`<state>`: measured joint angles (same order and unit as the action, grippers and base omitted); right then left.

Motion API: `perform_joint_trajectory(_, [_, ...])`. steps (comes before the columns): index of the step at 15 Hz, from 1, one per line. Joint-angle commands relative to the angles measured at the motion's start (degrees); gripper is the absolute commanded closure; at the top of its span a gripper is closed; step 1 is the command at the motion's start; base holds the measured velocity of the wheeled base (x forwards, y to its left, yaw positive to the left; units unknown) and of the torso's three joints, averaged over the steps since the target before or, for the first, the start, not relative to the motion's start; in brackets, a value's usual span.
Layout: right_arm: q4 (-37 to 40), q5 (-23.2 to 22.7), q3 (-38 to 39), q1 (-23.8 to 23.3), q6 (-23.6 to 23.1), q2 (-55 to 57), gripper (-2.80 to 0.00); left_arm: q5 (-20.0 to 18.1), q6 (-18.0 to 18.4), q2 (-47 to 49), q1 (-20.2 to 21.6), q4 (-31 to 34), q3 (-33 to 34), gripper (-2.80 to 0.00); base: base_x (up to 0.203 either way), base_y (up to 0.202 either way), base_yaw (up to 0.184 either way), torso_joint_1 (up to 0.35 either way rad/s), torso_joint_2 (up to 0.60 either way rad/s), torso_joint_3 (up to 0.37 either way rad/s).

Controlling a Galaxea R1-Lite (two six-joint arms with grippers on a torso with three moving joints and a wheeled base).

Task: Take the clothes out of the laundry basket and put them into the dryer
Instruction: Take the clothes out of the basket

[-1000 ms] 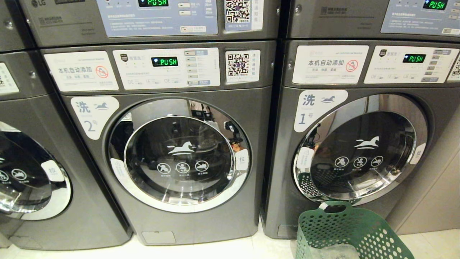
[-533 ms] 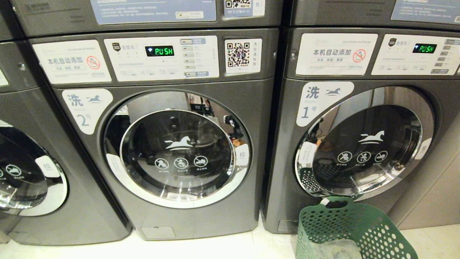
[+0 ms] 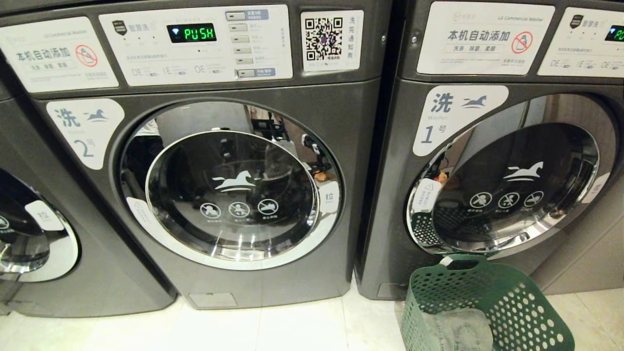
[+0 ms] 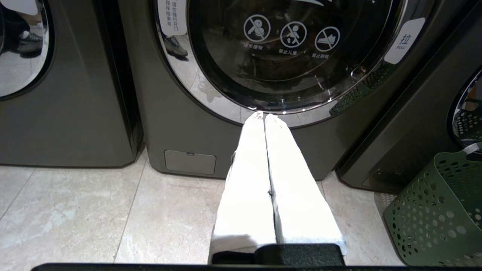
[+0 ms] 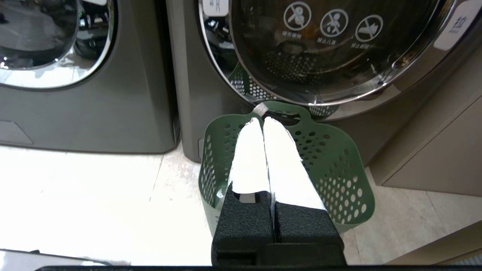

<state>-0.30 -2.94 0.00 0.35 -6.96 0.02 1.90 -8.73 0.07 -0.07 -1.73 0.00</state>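
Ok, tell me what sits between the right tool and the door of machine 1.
In the right wrist view, the green laundry basket stands between the right tool and the machine's door; nothing else intervenes.

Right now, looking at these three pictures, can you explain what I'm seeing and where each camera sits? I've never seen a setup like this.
This is a two-armed robot in a laundromat. The wide picture is from its head, facing machine number 2 and machine number 1, both doors closed. A green laundry basket stands on the floor before number 1, with grey clothes inside. The other two pictures come from cameras on its wrists. The white prongs are each gripper: the left gripper faces machine 2, the right gripper hangs above the basket. Both are shut and hold nothing.
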Motion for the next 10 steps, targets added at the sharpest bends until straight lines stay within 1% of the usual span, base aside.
perform_joint_trajectory(1, [0.0, -0.1, 0.4, 0.0, -0.1, 0.0, 0.0, 0.0, -0.1, 0.0, 0.0, 0.0, 1.7, 0.0, 0.0, 0.0, 0.0, 0.007, 0.0, -0.188])
perform_joint_trajectory(10, [0.0, -0.1, 0.4, 0.0, -0.2, 0.0, 0.0, 0.2, -0.1, 0.0, 0.0, -0.1, 1.7, 0.0, 0.0, 0.0, 0.0, 0.001, 0.0, -0.198])
